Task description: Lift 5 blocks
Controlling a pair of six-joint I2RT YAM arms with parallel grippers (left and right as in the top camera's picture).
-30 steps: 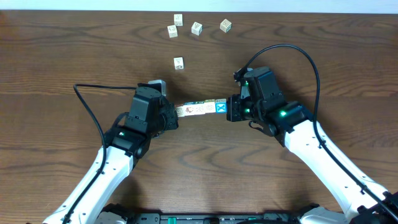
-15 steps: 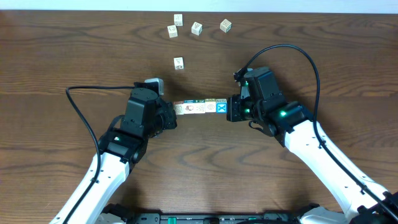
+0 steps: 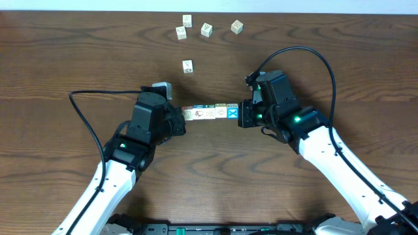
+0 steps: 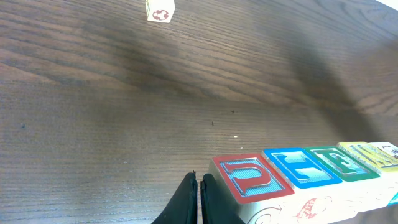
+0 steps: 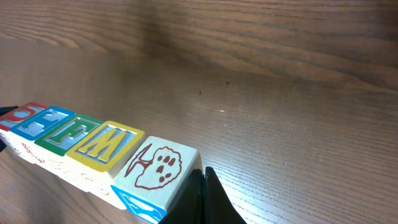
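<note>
Clearly, the five blocks (image 3: 210, 113) sit in one straight row above mid-table, end to end, pinned between the two arms; the left gripper (image 3: 183, 117) has its fingers pressed together and butts against the row's left end, beside the red-lettered cube (image 4: 249, 177); the right gripper (image 3: 240, 115), likewise closed with nothing between its jaws, bears on the other end at the blue X block (image 3: 232, 112); neither one clasps a cube, the row being held only by the push from both sides. The row is already off the table (image 3: 65, 59). The step in hand, as I judge it, is holding the raised row steady as one piece; doing it well means equal inward pressure along the row's own axis, with both arms kept level and still, since any tilt or offset could buckle the row at a middle joint; a steady, straight hold suits it. The loose cubes (image 3: 187, 65) lie well apart toward the far edge and need no care.
</note>
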